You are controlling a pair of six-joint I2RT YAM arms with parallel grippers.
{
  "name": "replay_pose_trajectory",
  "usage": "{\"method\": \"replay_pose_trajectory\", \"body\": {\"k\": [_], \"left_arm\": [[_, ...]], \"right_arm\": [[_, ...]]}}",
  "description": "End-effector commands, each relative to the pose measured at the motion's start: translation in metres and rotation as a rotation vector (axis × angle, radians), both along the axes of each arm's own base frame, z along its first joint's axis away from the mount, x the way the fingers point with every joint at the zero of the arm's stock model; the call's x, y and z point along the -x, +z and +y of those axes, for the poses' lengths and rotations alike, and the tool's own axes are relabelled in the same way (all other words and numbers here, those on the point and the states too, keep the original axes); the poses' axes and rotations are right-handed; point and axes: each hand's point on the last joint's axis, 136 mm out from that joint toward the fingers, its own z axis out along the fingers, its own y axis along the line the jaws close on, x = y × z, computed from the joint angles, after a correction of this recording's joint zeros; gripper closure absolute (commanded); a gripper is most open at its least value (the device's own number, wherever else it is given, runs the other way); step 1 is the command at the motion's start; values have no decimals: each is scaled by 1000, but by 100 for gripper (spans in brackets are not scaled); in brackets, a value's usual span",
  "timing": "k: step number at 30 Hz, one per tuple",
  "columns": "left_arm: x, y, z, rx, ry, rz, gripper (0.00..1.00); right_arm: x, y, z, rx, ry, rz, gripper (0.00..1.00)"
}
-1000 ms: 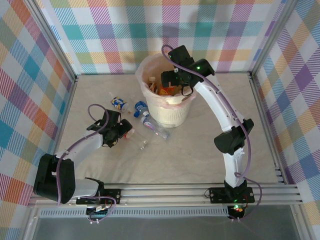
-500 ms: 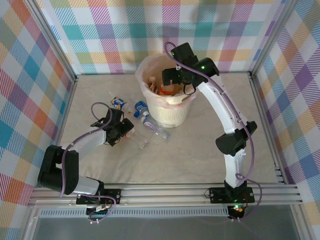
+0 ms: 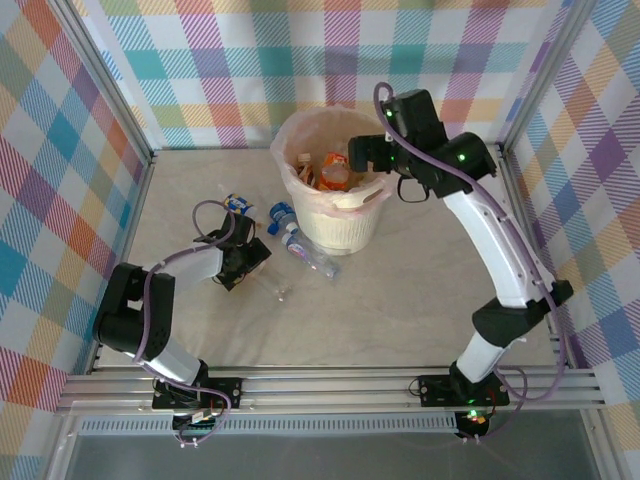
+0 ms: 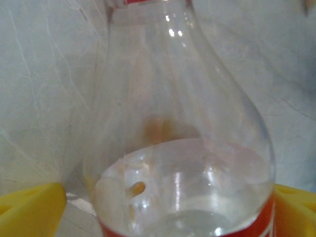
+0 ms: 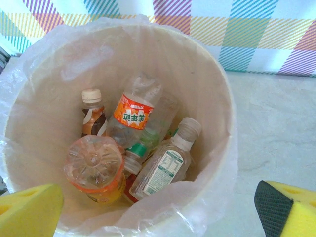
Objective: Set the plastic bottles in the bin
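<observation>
We find the left gripper spread wide, unclamped, astride a clear red-labelled plastic bottle on the pale table near the round cream-white plastic bin, likely needing to close next; the right gripper gapes empty above it.

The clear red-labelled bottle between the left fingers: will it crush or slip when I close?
Probably light: the bottle looks empty, the table showing through its wall. Its thin-looking clear plastic would likely dent under the yellow fingers, so it may squirm. Lying on its round side, it could roll if nudged.
</observation>
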Motion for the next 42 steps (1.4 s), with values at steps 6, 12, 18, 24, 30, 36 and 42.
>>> {"method": "replay_pose_trajectory", "body": {"k": [6, 12, 18, 24, 30, 36, 42], "left_arm": [[0, -8, -4, -15, -9, 19, 19], [-2, 10, 3, -45, 0, -26, 41], [-7, 57, 12, -94, -12, -135, 47], [-7, 129, 27, -194, -46, -301, 48], [-12, 220, 33, -260, -107, -525, 48], [-23, 317, 16, -235, -196, -789, 49], [-48, 386, -19, -225, -318, -970, 49]], "right_arm": [[31, 22, -28, -136, -60, -156, 0], [58, 15, -61, -167, -142, -194, 0], [70, -18, -84, -102, -226, -120, 0], [73, -62, -97, -40, -290, -6, 0], [80, -97, -106, -34, -345, 71, 0], [84, -123, -116, -38, -388, 121, 0], [84, -140, -119, -13, -405, 152, 0]]}}
